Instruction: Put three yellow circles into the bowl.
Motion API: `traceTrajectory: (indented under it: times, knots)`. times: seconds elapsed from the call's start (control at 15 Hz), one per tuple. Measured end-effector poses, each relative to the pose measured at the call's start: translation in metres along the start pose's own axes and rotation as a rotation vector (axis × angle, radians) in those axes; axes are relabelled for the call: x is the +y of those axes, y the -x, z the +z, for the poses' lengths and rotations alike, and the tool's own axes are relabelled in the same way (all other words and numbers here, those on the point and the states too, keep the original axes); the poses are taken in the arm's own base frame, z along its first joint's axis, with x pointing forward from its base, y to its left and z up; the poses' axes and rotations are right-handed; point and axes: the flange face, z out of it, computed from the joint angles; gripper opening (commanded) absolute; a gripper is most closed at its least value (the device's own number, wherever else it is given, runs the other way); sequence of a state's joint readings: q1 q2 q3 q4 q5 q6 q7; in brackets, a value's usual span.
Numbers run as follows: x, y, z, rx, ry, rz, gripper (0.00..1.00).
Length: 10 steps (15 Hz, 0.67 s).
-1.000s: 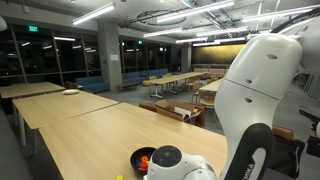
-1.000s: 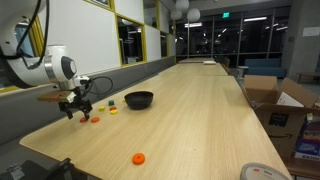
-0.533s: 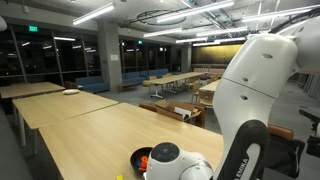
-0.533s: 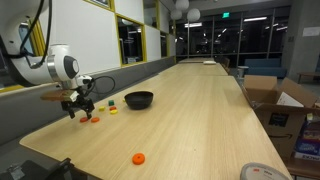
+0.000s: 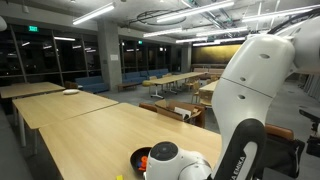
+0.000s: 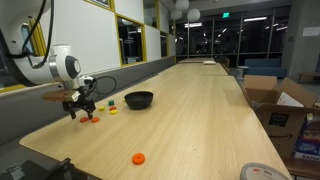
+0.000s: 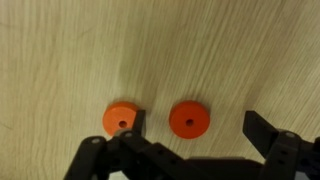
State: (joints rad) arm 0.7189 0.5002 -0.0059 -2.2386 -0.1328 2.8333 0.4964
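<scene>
Two yellow circles lie on the tabletop [image 6: 190, 110] between pincer [image 6: 80, 110] and bowl [image 6: 139, 99]. Pincer hangs open and empty over two orange discs [image 7: 189, 119]. Bowl's inside shows orange and blue pieces; no yellow circle shows in it, so all three placements probably remain.

The arm [image 5: 255, 90] hides part of the bowl [image 5: 135, 154] in one view; the yellow circles [image 6: 113, 110] show too small to count.
</scene>
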Motion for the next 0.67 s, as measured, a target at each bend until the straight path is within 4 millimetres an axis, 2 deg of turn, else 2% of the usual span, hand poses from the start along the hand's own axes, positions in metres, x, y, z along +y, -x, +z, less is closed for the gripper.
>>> traceTrajectory:
  times: [0.67]
  knots:
    - [-0.0057,0.001,0.0097,-0.022,0.002,-0.009,1.0]
